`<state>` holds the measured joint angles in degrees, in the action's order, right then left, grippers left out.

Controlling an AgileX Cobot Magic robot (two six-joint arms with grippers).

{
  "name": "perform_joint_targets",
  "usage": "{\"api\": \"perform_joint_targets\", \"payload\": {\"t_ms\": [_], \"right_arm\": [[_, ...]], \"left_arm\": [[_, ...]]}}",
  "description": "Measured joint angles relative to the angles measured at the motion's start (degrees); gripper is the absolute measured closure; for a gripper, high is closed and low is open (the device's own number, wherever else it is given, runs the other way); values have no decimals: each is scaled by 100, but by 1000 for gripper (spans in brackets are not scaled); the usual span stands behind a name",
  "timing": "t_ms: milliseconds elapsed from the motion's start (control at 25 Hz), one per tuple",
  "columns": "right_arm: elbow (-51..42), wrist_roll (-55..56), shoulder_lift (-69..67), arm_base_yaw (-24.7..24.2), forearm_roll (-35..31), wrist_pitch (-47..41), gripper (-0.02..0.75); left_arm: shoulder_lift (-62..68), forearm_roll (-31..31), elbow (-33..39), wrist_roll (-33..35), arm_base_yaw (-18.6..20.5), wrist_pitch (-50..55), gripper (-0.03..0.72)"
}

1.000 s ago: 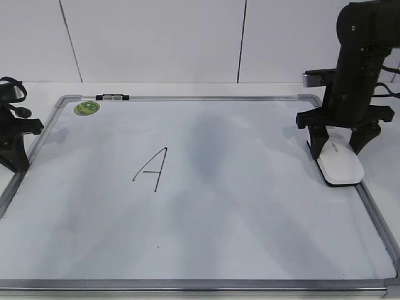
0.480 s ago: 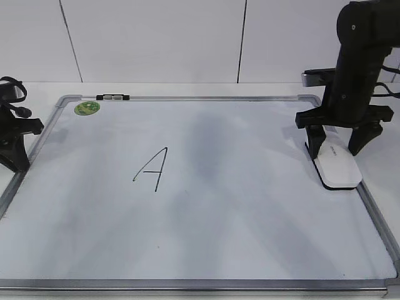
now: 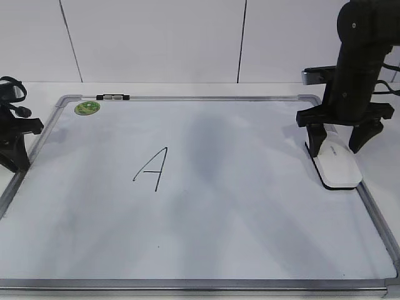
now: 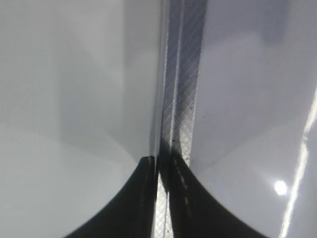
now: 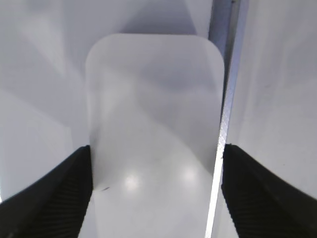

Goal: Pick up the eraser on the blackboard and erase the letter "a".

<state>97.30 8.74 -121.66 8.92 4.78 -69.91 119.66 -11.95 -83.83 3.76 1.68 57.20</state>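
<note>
The right gripper (image 3: 340, 139) is hanging over the right edge of the board with its two black fingers (image 5: 54, 198) spread wide, one on either side of the eraser (image 3: 337, 164). In the right wrist view the finger pads are sitting level with the eraser's long sides, right beside them; whether they are actually touching cannot be told, and nothing is being gripped. The eraser, a white oblong block with rounded corners, is lying flat on the blackboard (image 3: 250, 237) close against the grey frame of the right edge, toward the far right corner, its near end pointing at the near right corner.

The left gripper (image 3: 14, 140) is resting at the left edge of the board, near the far left corner, with its fingers (image 4: 143, 198) pressed together and empty, straddling the textured metal frame strip in the left wrist view.

Out on the pale surface, a tall angular capital "A" (image 3: 152, 169) in thin black marker is standing left of centre, well apart from the eraser. No small lowercase letter can be made out anywhere on the board. A round green sticker (image 3: 87, 107) is sitting in the far left corner, and just beside it a small black-and-silver clip (image 3: 112, 97) is lying on the far frame edge
</note>
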Motion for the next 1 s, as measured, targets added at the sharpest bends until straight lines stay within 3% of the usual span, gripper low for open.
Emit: {"api": "perform_joint_targets", "payload": {"t_ms": [320, 1000], "right_arm": [[0, -10, 0, 0, 0, 0, 116], [185, -10, 1215, 0, 42, -10, 136]], "left_arm": [[-212, 114, 0, -11, 0, -42, 400], [-1614, 216, -144, -22, 0, 297, 288]]}}
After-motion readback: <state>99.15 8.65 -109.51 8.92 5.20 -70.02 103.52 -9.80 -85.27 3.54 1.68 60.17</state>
